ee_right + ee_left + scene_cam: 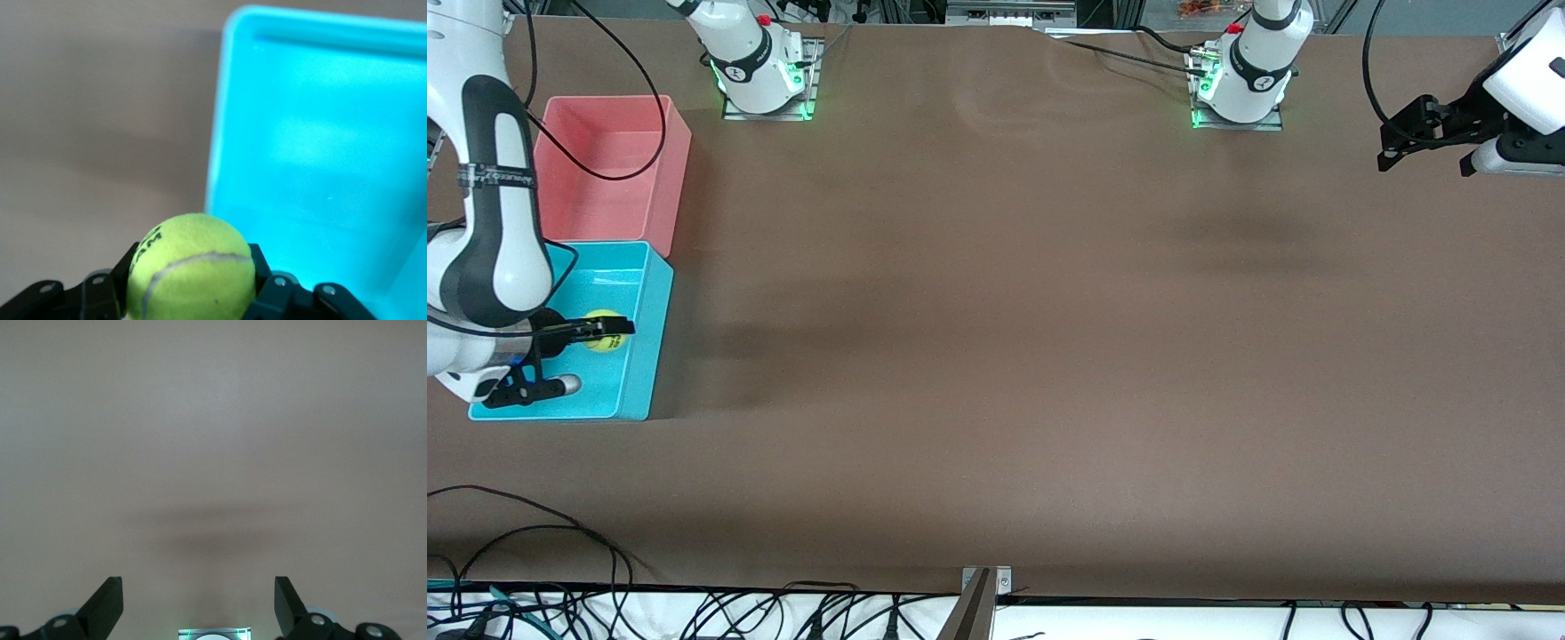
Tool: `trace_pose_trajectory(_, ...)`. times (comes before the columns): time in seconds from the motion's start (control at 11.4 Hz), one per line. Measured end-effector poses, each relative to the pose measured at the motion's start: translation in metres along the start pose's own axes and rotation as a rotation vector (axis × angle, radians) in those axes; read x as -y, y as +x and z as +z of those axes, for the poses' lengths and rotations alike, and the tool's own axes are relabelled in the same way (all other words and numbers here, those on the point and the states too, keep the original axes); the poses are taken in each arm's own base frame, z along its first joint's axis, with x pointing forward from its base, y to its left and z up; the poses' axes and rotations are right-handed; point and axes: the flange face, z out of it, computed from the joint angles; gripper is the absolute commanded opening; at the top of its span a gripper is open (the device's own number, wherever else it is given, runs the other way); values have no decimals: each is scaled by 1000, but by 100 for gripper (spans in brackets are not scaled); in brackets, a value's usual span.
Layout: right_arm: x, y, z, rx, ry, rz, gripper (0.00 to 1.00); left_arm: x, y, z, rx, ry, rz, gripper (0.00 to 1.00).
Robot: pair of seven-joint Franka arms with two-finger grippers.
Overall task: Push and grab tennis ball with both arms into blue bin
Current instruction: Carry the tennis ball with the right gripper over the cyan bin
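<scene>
Two bins sit at the left edge of the front frame, the pink bin (609, 133) in the upper left and the blue bin (639, 267) just below it, the two touching or nearly so. My right gripper (605, 333) hangs over the blue bin, its jaws clamped on the tennis ball (605, 331); my right wrist camera shows the ball (192, 263) wedged between my black fingers (260, 280) with the bin's cyan floor (320, 167) spread out beneath and beside it. So, as I judge it, the pushing and the grabbing are done and the carry has reached its goal: only the release is left, letting the ball drop onto the bin floor and then lifting clear. Across the wide brown table (996, 356), nothing else lies in the middle of the frame. At the upper right, my left gripper (1423, 147) waits over the table near its edge, jaws spread wide apart and holding nothing, its wrist camera seeing only bare tabletop (213, 420).
</scene>
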Motion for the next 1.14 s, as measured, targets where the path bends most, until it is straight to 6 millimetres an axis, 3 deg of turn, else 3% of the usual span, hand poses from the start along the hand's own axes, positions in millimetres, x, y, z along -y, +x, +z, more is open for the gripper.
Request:
trace_pose_trajectory(0.18, -34, -12, 21, -9, 11, -2, 0, 0, 0, 0, 0, 0, 0, 100)
trace_pose_trajectory(0.35, -56, -22, 40, -6, 16, -6, 0, -1, 0, 0, 0, 0, 2, 100)
trace_pose_trajectory(0.88, -88, -33, 72, -4, -15, -34, 0, -1, 0, -1, -2, 0, 2, 100)
trace_pose_trajectory(1.14, -114, -48, 104, -5, -35, -33, 0, -1, 0, -1, -2, 0, 2, 100)
